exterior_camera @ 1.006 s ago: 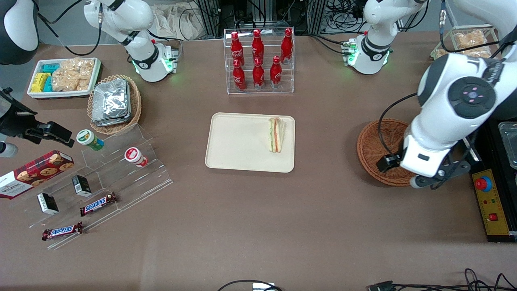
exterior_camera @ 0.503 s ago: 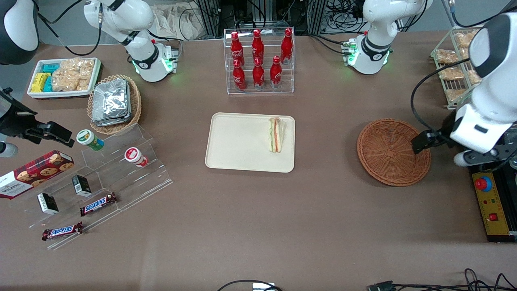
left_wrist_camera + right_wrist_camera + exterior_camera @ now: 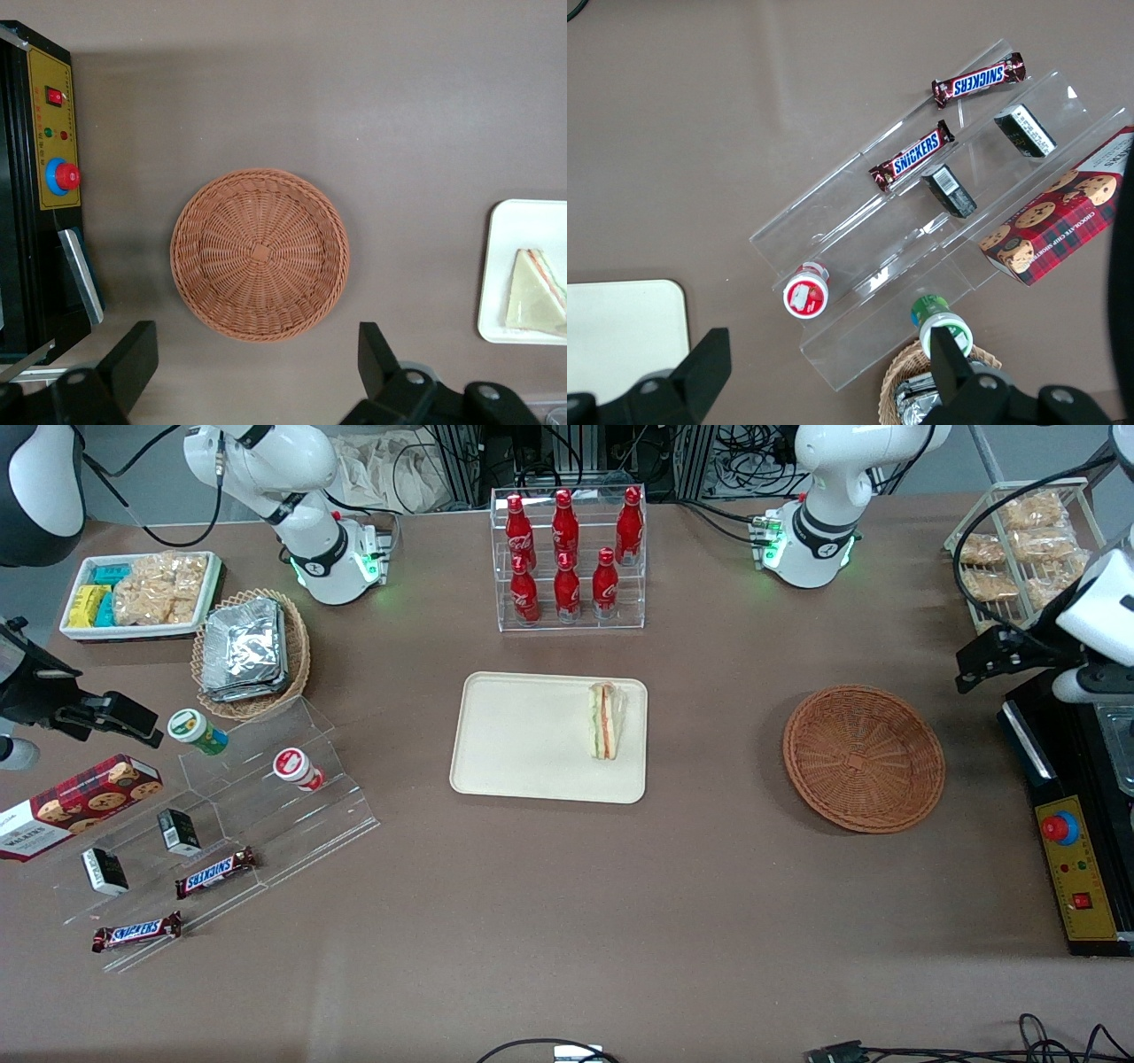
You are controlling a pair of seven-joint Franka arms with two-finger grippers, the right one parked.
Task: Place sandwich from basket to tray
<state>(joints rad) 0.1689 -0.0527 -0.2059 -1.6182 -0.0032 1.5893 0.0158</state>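
Note:
The sandwich, a white wedge with green and red filling, lies on the cream tray along the rim nearest the basket. It also shows in the left wrist view as the sandwich on the tray. The reddish-brown wicker basket stands empty beside the tray, toward the working arm's end of the table. My gripper hangs high above the table just off the basket. It is open wide with nothing between its fingers. In the front view the working arm's wrist is at the table's end.
A black control box with a red button sits next to the basket at the table's edge. A wire rack of snack bags stands farther back. A clear rack of red bottles stands farther from the camera than the tray.
The working arm has swung off the basket toward its end of the table and farther from the camera. The basket is now fully uncovered. The sandwich has not moved.

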